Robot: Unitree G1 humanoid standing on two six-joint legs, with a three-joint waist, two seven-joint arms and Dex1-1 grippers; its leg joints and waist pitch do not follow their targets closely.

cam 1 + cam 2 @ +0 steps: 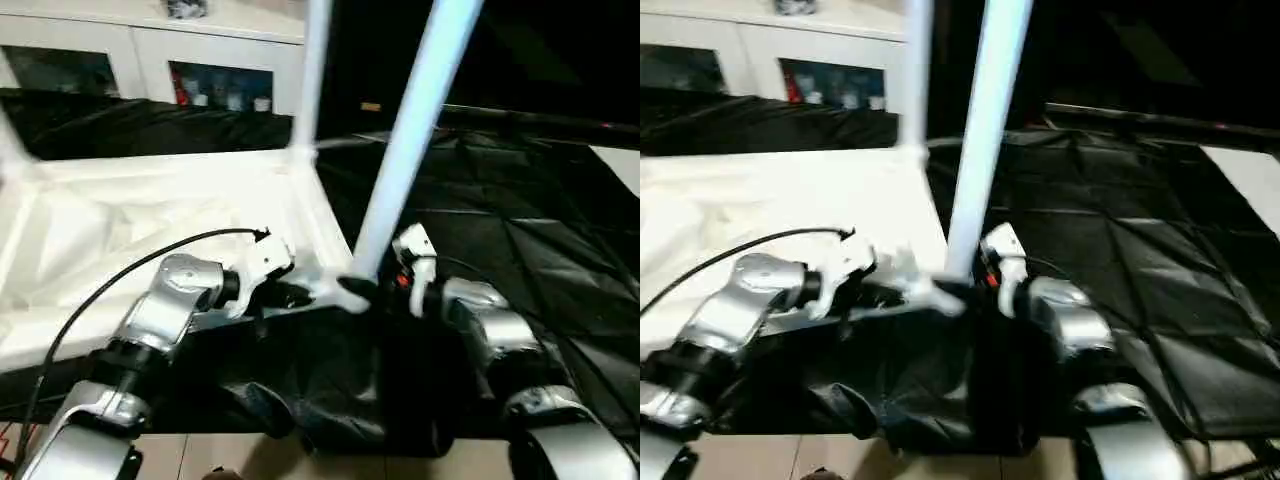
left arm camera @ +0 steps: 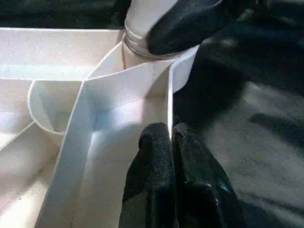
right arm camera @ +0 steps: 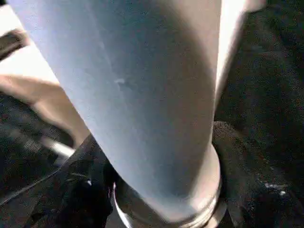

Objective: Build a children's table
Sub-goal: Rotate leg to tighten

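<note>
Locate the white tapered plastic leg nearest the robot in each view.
Left eye: white tapered plastic leg, rising centre-right.
Right eye: centre.
Left wrist: its base in the corner socket.
Right wrist: up close.
Shared landmark: white ribbed tabletop's near corner.

The scene is looked down on from the head by the two eye views, facing twelve o'clock over the silver forearms, and the tabletop (image 1: 150,215), the near leg (image 1: 405,150) and the cabinet (image 1: 150,50) at eleven o'clock are shared by both. The corner socket (image 2: 142,45) is seen very near in the left wrist view. The same leg's base is met closer still in the right wrist view.
</note>
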